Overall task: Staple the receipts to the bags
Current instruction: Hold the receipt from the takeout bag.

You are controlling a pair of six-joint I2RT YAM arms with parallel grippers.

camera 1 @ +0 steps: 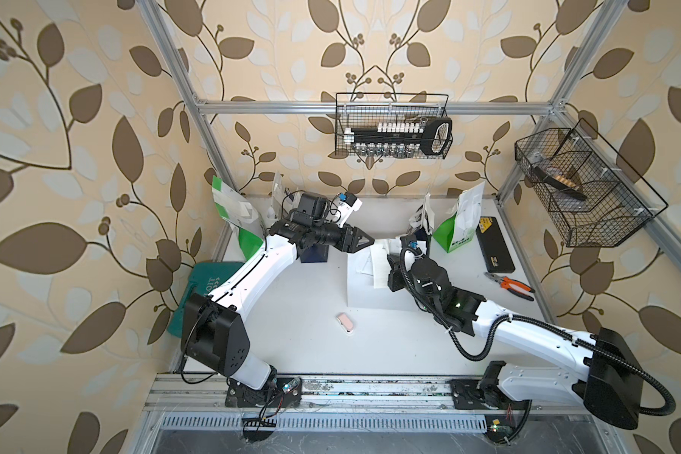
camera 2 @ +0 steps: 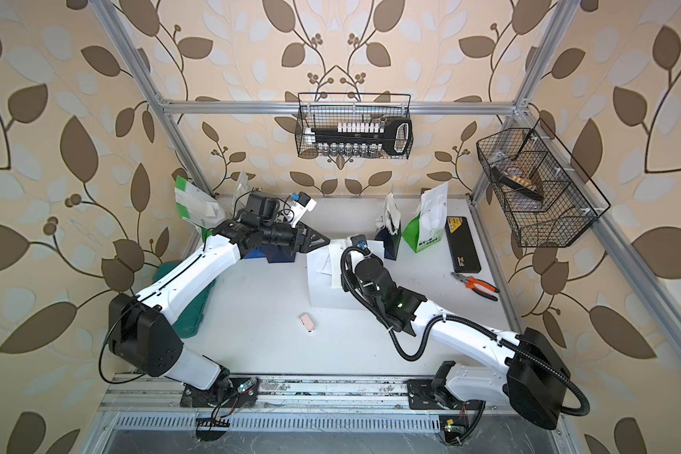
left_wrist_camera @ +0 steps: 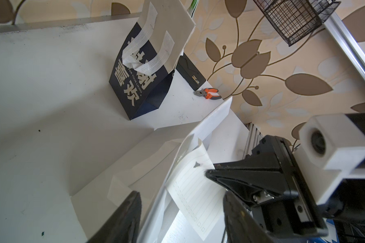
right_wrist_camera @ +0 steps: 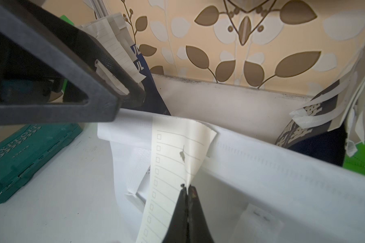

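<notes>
Top view: back wire basket (camera 1: 392, 95) with one socket rack (camera 1: 394, 135); side wire basket (camera 1: 614, 224) with one dark tool (camera 1: 559, 181).
Left wrist: left claw (left_wrist_camera: 180, 193) apart, astride white bag (left_wrist_camera: 124, 168) edge.
Right wrist: right claw (right_wrist_camera: 187, 189) pinched together on one receipt (right_wrist_camera: 171, 160) against that bag, above worktop (right_wrist_camera: 51, 210).

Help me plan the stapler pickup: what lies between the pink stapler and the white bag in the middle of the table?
Nothing. In both top views the short stretch of table between the pink stapler and the white bag is bare.
</notes>
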